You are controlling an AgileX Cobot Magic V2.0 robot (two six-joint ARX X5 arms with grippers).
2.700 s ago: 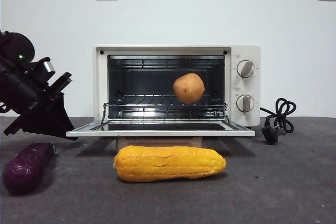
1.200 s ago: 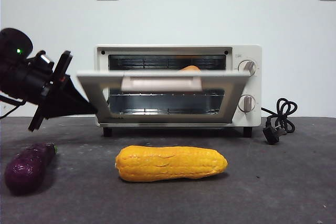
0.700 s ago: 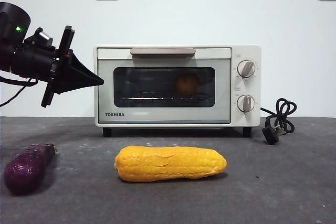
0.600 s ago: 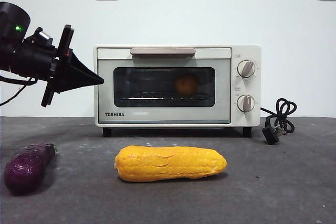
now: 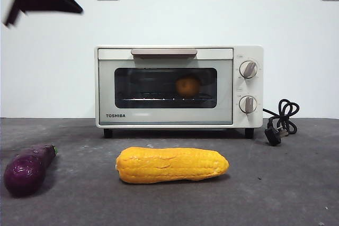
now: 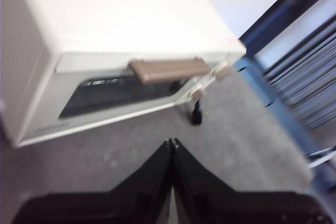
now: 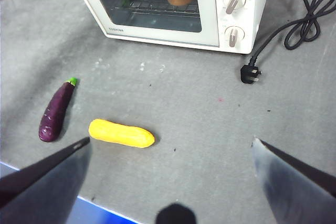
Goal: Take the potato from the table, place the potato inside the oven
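Jaws pressed together and empty on my left gripper (image 6: 171,145), which hangs above and in front of the oven (image 5: 164,51), toward its windowed end; on my right gripper (image 7: 168,153) the jaws are spread wide, holding nothing, high over the desk (image 5: 275,183) and well out in front of the oven; the potato (image 5: 188,86) sits on the rack inside the oven, seen through the glass of the shut door, nearer the knobs than the far wall; the bronze handle (image 6: 168,70) lies flush along the door's top edge; by my reckoning the placing is done and what remains is a clean retreat; I would lift the left arm straight away from the oven, clear of the handle; the corn (image 5: 172,165) and eggplant (image 5: 26,169) lie on the desk in front of the oven, and I would keep both arms above them.
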